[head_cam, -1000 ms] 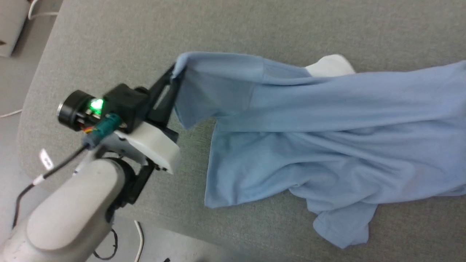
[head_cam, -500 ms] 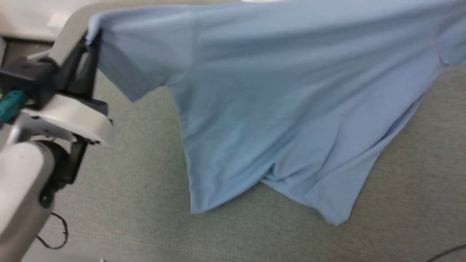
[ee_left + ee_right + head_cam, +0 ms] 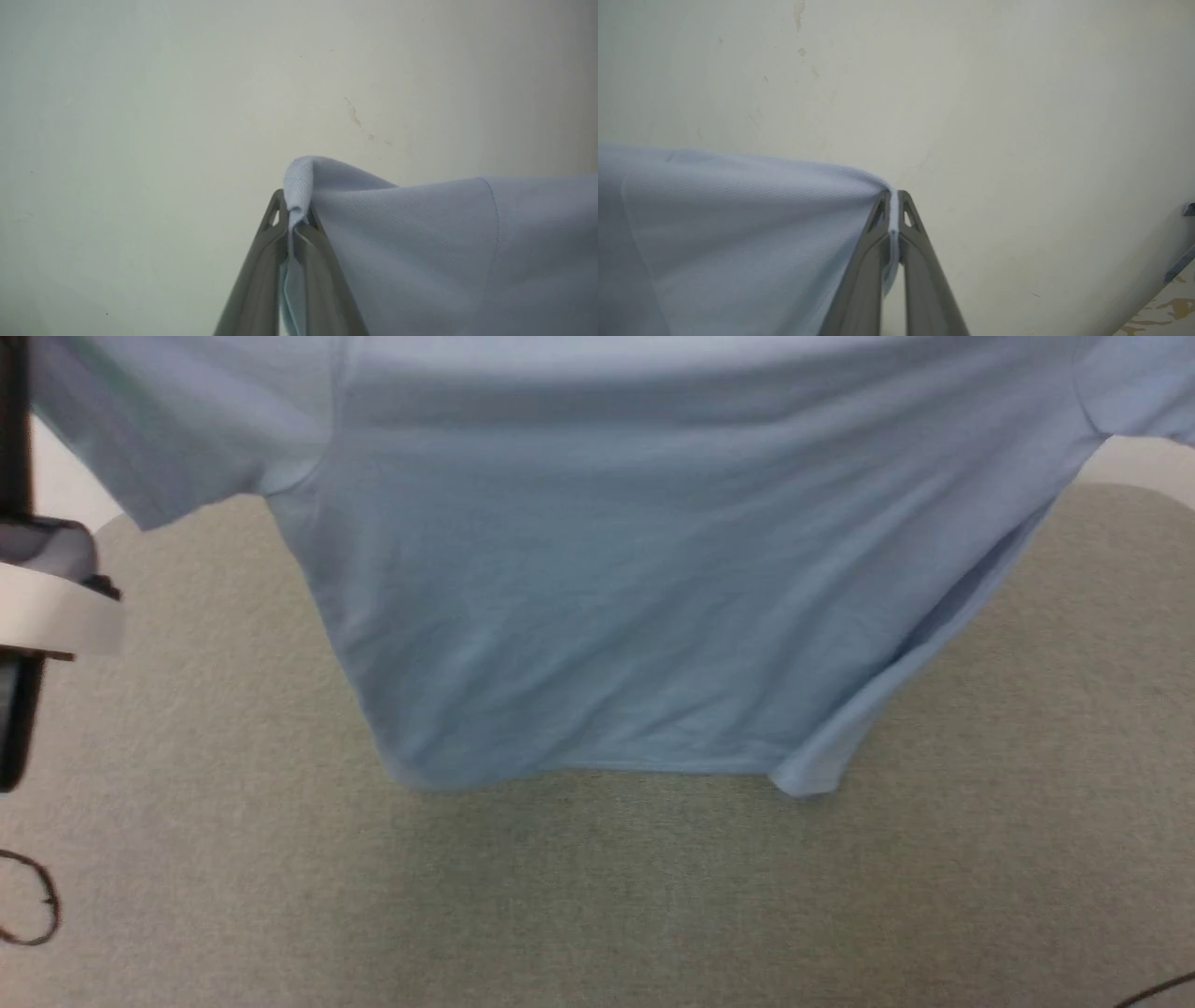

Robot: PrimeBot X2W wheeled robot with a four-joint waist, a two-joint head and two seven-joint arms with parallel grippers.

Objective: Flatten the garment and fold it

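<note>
Ahead of the left gripper (image 3: 291, 220) fingertips we note plain pale wall (image 3: 140, 93). The side left of the fingers in its wrist view is open. On the other side, the garment (image 3: 444, 252) hangs from the pinch as a sheet and blocks passage.

The right gripper (image 3: 893, 211) mirrors this. Cloth closes off the left of its wrist view, with open wall ahead and to the right. A grey bracket (image 3: 1180, 263) sits near that view's far right edge.

Between the grippers the shirt spans like a curtain. Below its hem, the grey table surface (image 3: 597, 905) lies open. A dark cable loop (image 3: 35, 907) lies under the left gripper's side.
</note>
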